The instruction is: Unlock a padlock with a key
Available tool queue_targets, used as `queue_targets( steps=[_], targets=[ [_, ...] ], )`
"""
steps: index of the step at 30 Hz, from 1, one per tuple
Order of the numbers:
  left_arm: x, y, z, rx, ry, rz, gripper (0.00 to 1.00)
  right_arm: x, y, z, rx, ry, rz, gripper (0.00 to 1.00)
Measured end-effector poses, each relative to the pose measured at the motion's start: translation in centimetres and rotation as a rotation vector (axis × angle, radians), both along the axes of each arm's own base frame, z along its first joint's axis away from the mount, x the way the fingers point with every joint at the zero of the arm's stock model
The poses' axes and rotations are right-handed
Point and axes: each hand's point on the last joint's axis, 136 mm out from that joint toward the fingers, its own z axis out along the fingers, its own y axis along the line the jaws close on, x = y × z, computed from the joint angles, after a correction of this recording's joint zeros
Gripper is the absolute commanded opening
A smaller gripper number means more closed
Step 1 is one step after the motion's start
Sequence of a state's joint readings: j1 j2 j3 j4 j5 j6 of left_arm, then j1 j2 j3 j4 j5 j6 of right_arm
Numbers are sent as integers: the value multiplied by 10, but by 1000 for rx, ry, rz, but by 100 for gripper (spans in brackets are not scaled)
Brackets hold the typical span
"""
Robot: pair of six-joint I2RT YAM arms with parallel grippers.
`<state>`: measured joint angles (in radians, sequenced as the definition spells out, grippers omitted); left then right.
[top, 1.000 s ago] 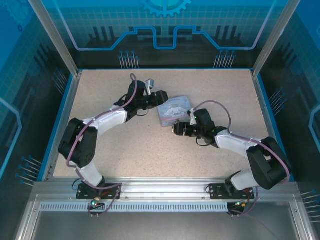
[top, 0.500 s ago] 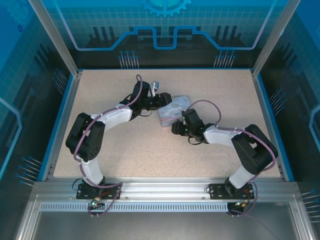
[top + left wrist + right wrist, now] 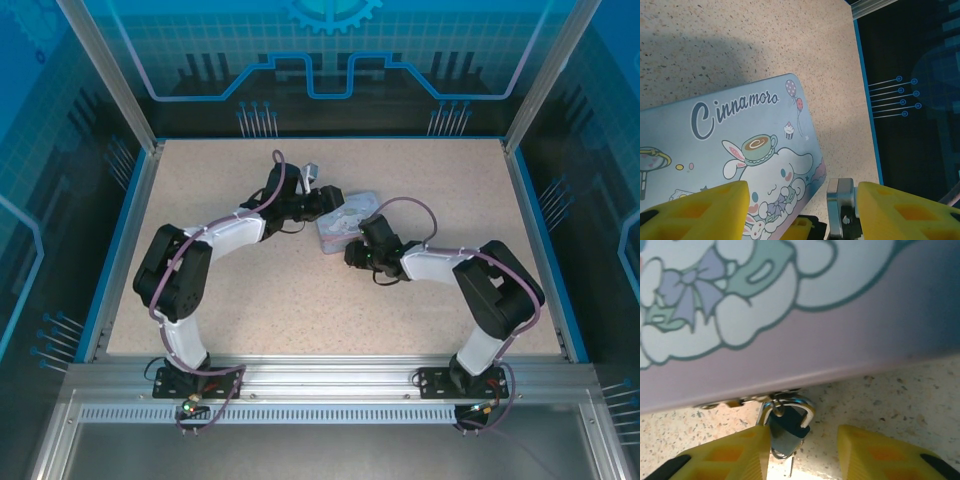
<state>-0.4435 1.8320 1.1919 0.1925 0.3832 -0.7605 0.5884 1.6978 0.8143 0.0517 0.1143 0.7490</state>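
The right tool [image 3: 805, 445] is low on the tabletop [image 3: 900, 405] with its yellow jaws apart and set either side of the padlock [image 3: 786, 437]. One pad [image 3: 740, 450] is right against the lock's dark teal body, while the other pad [image 3: 870, 450] has clear space between it and the lock, so nothing is gripped yet. The padlock hangs by its small metal shackle [image 3: 807, 409] from the clasp [image 3: 740, 401] on the edge of the cartoon tin [image 3: 790, 340], its body lying just off the tin's side. To my eye the step here is catching that lock body, and it looks worth doing gently. I'd bring the jaws together squarely on the flat sides of the body rather than on the shackle, and low enough to hold, with the keyhole end left free. The lock sits off-centre in the jaws, so the touching pad may shove it sideways or swing it on the clasp before the far pad meets it. Shifting the tool across a touch first should help. Across the tin, the left tool [image 3: 801, 200] has its pads spread over the tin's corner. They don't pinch it but only hover. A firm hold there would stop the tin sliding.
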Motion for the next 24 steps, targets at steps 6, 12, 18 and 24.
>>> queue_targets(
  steps=[6, 12, 18, 24],
  targets=[
    [0, 0, 0, -2, 1, 2, 59, 6, -2, -1, -42, -7, -34, 37],
    [1, 0, 2, -9, 2, 6, 59, 8, 5, -5, -57, -23, -19, 25],
    [3, -1, 3, -16, 7, 11, 59, 10, 6, -4, -83, -43, -23, 17],
    [4, -3, 6, -14, 3, 12, 59, 7, -4, -7, -141, -35, -50, 21]
  ],
)
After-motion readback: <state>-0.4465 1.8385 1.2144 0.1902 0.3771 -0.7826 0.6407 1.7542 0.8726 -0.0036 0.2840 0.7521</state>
